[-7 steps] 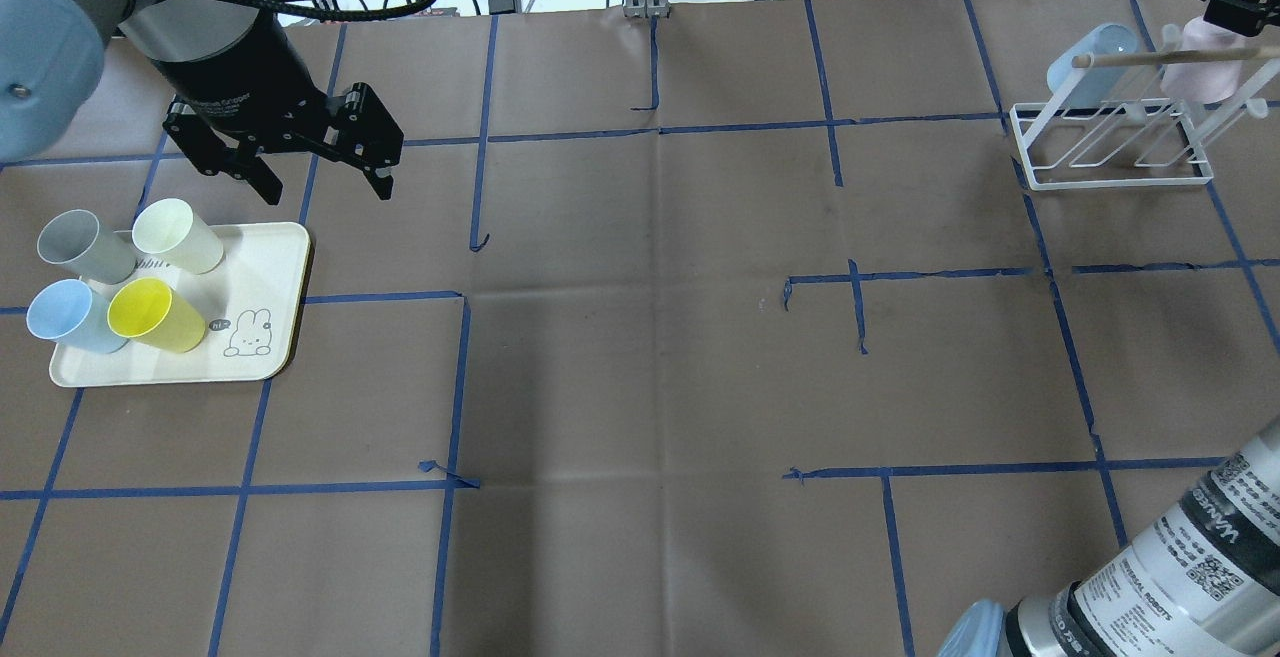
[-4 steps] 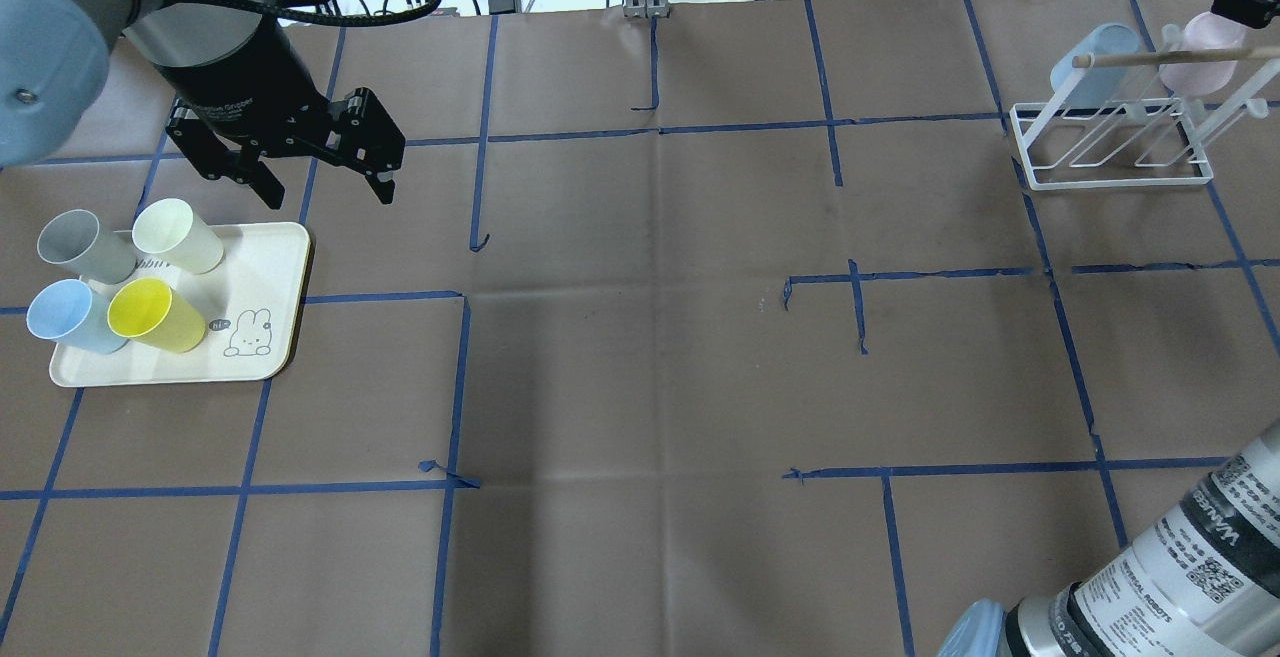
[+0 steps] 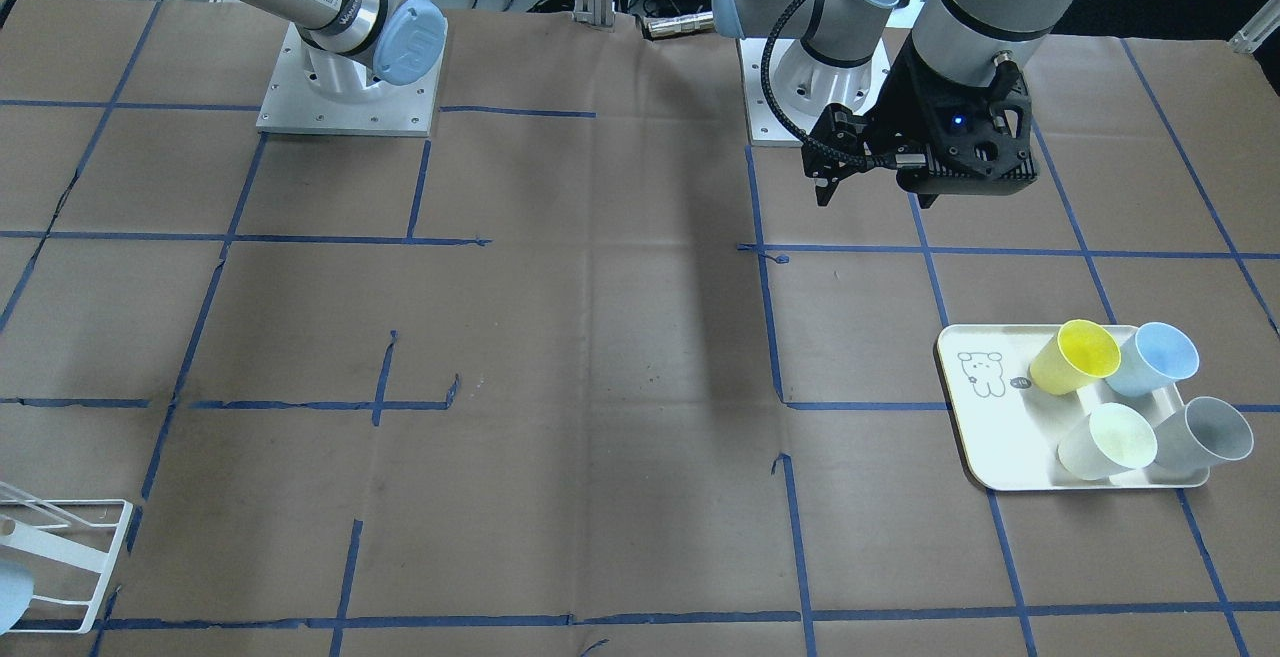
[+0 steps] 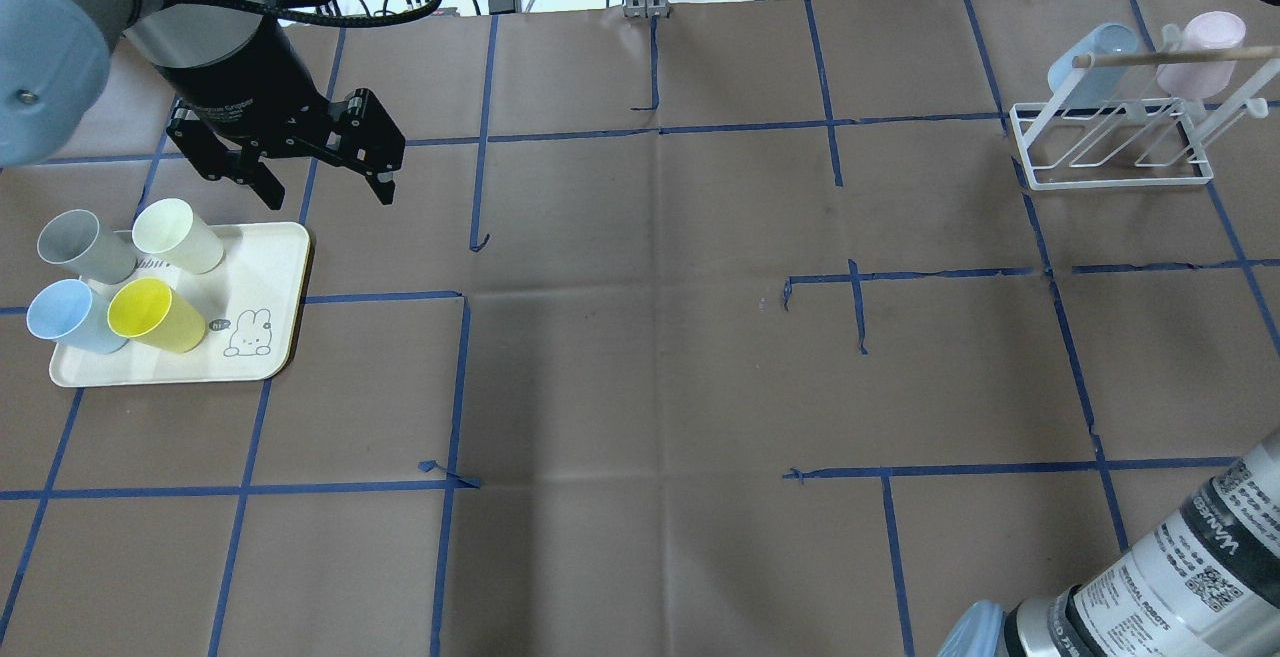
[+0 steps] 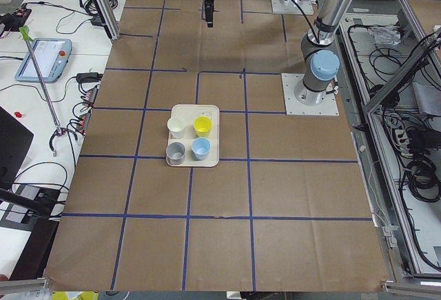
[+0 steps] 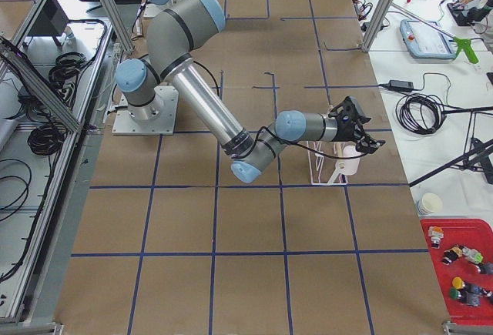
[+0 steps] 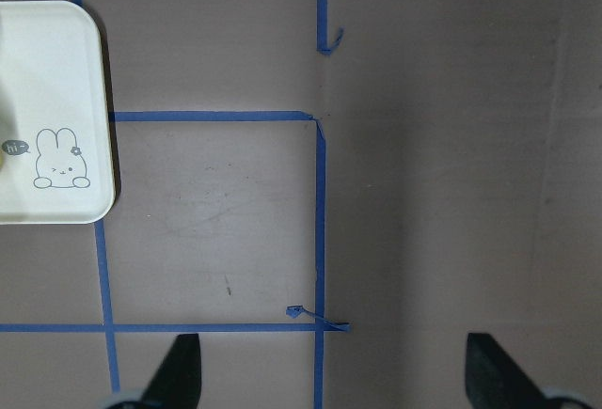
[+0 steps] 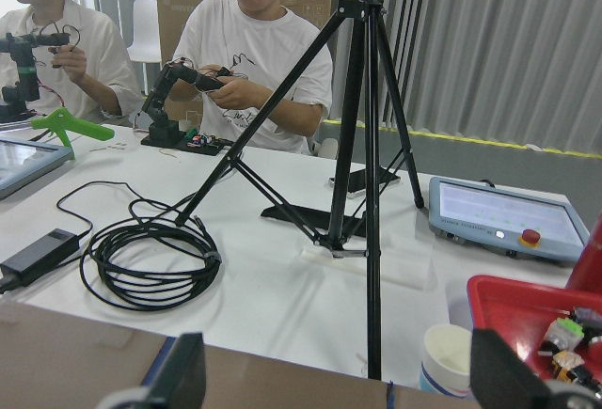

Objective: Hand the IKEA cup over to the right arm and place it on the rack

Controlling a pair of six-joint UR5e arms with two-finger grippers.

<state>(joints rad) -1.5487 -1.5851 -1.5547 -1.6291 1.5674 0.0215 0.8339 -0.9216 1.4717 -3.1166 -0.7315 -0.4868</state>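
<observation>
Pink cup seemingly hung on white wire rack, table's far-right corner.

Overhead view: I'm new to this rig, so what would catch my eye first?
Four coloured plastic cups stand on a cream rectangular tray at the left, with the black left gripper open near it. At the far right, a white wire rack carries a pale blue cup and a pink cup.

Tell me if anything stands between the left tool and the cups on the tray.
Nothing visible does. The left tool hangs open, raised above bare table and off to the side of the tray. The yellow cup, nearest of the four on the tray, has only open space toward it.
</observation>
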